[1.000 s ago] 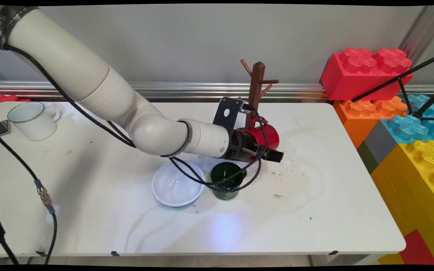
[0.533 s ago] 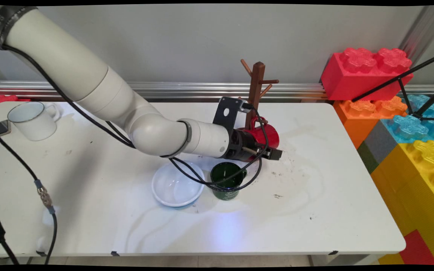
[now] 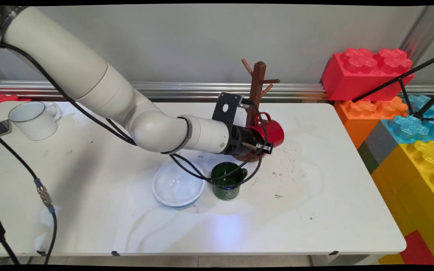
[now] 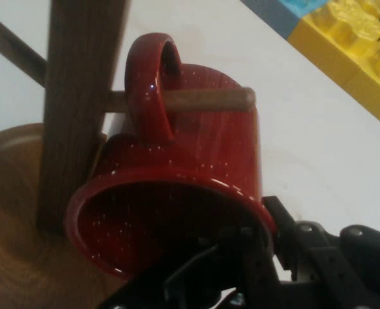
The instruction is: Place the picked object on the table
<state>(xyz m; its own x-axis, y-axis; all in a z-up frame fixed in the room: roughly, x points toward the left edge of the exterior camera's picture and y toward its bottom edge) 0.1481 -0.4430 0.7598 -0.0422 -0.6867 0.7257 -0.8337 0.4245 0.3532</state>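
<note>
The gripper [image 3: 268, 147] pinches the rim of the red mug [image 3: 273, 131], one finger inside the mouth, one outside. The mug's handle [image 4: 152, 84] is threaded on a lower peg [image 4: 203, 100] of the wooden tree [image 3: 256, 90]. At 7 o'clock from the gripper stands a green mug [image 3: 227, 182], with a white bowl [image 3: 177, 184] just beside it at its 9 o'clock.

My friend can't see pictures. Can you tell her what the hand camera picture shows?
A shiny red speckled enamel mug hangs by its handle on a peg of a brown wooden mug tree, its open mouth facing the camera. The black two-finger gripper grips the mug's rim from below; a white table lies behind.
</note>
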